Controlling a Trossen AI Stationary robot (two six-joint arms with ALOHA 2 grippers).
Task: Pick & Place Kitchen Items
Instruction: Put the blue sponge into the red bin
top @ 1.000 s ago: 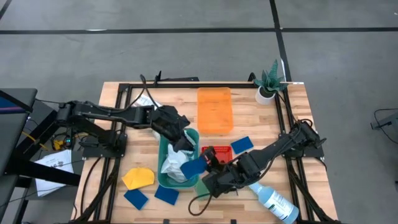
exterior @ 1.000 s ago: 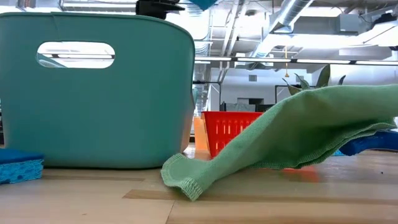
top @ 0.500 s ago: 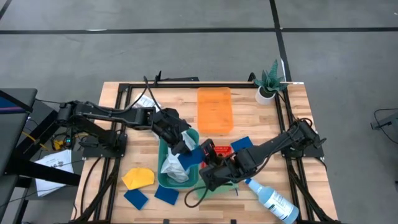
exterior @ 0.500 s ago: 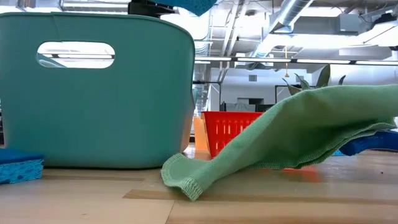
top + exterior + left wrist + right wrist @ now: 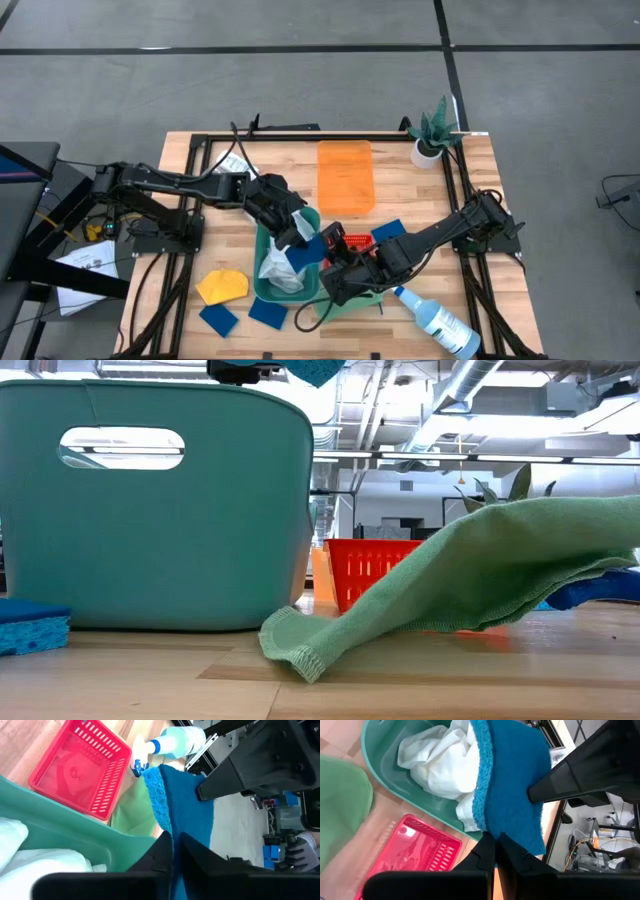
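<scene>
A blue sponge (image 5: 312,250) hangs above the right rim of the teal bin (image 5: 262,285), with both grippers shut on it. My left gripper (image 5: 298,238) reaches in from the table's left, and my right gripper (image 5: 331,264) from the right. A white cloth (image 5: 437,760) lies in the bin. The green cloth (image 5: 480,580) is draped by the bin, its hem on the table. The spray bottle (image 5: 440,322) lies on its side near the front right. A yellow cloth (image 5: 222,286) lies left of the bin. My left gripper pinches one end of the sponge (image 5: 167,822) between its two fingers, coming from the table's left and slanting down. The sponge is lifted clear and is held roughly flat between the two grippers. My right gripper pinches the opposite end of the sponge (image 5: 492,822) between its two fingers, coming from the table's right and slanting down. The sponge stays clear of the bin and the white cloth below it.
A red basket (image 5: 345,245) stands right of the bin, under my right arm. Loose blue sponges (image 5: 218,319) (image 5: 267,312) (image 5: 389,232) lie on the table. An orange tray (image 5: 345,177) sits at the back middle and a potted plant (image 5: 432,135) at the back right.
My right gripper has carried the blue sponge toward the table's far edge, from beside the bin's near right corner up to my left gripper over the bin's right rim. The sponge stays clear of the table.
</scene>
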